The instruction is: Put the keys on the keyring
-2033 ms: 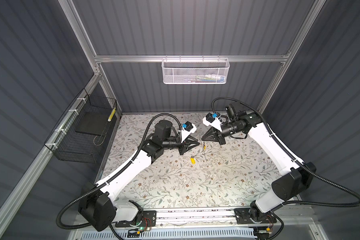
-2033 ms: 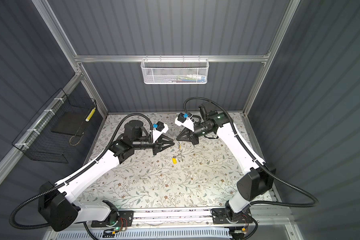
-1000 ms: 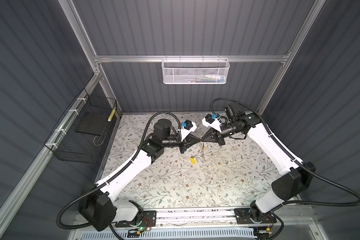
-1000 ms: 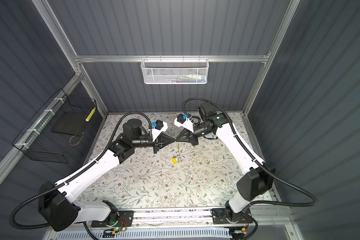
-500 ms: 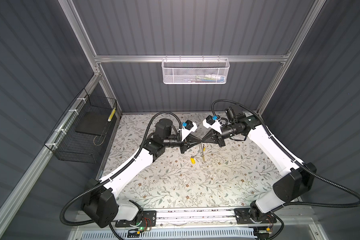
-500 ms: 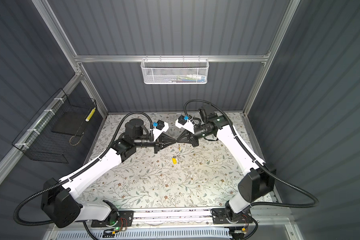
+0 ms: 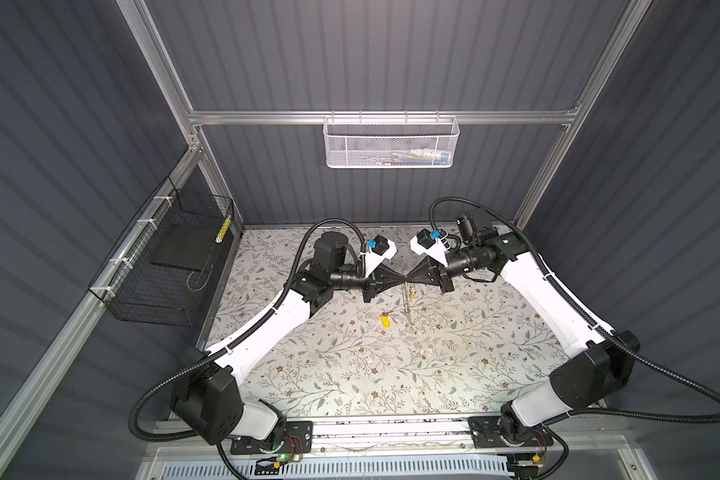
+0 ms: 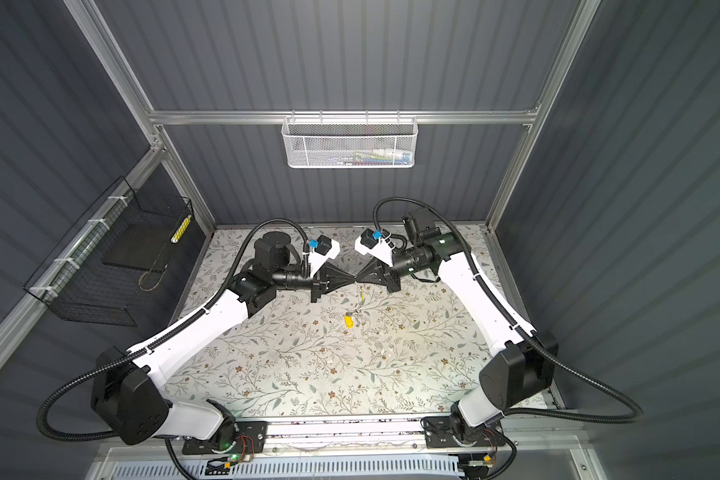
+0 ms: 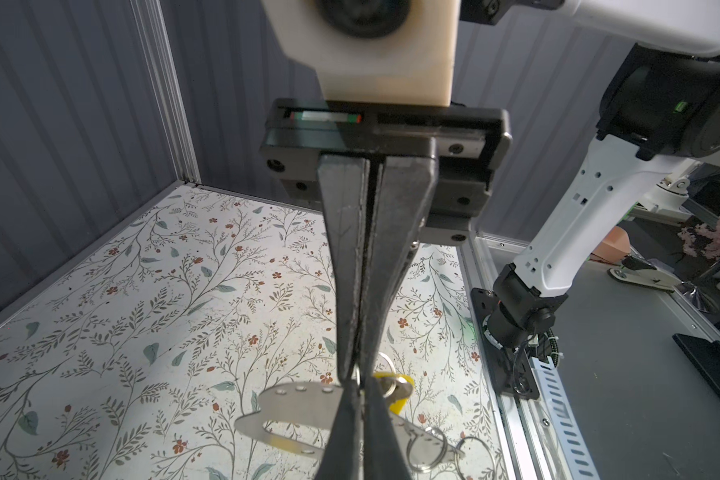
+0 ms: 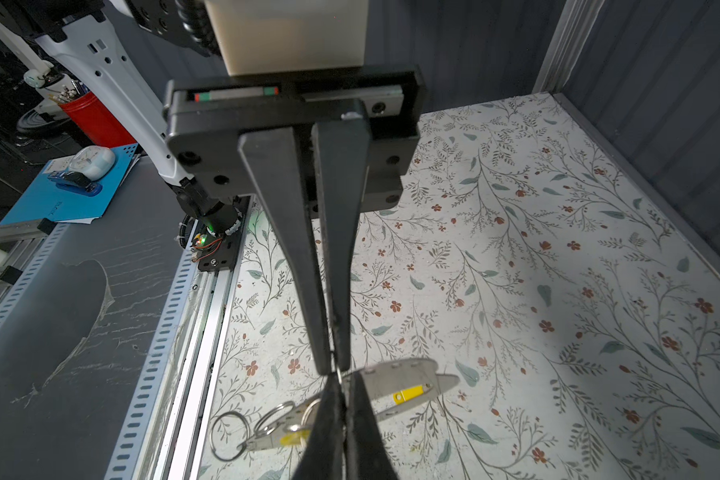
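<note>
**Item 1: keyring [image 9: 285,392], one.** Flat grey metal oval loop, lifted off the table [image 7: 350,374] and level with the meeting fingertips at its upper band.
- In both top views it is edge-on, a thin line [image 7: 406,305] running from the tips toward the table's front edge.
- In the wrist views its broad face is turned to the cameras and its long axis lies crosswise to the two grippers.
- Whether its lower end touches the table cannot be told.

**Item 2: keys, two yellow tags.**
- One tag [image 9: 399,405] is lifted and hangs just beside the loop. A silvery metal piece and split rings [image 10: 213,436] trail from it; at least three rings can be counted.
- The other tag [image 7: 386,321] lies flat on the table, near the loop's lower end. Its long axis runs roughly front to back.

**Item 3: pincers, two.** The left gripper [image 7: 400,279] and right gripper [image 7: 409,279] are level and meet tip to tip. Each is closed to a sliver.
- A thin wire ring [image 10: 339,371] shows between the fingertips.
- Whether each pincer grips that ring or the loop's band cannot be told.

**Item 4: fixtures.**
- One white mesh basket [image 7: 391,145] on the back rail.
- One black wire basket [image 7: 159,274] on the side wall.
</note>
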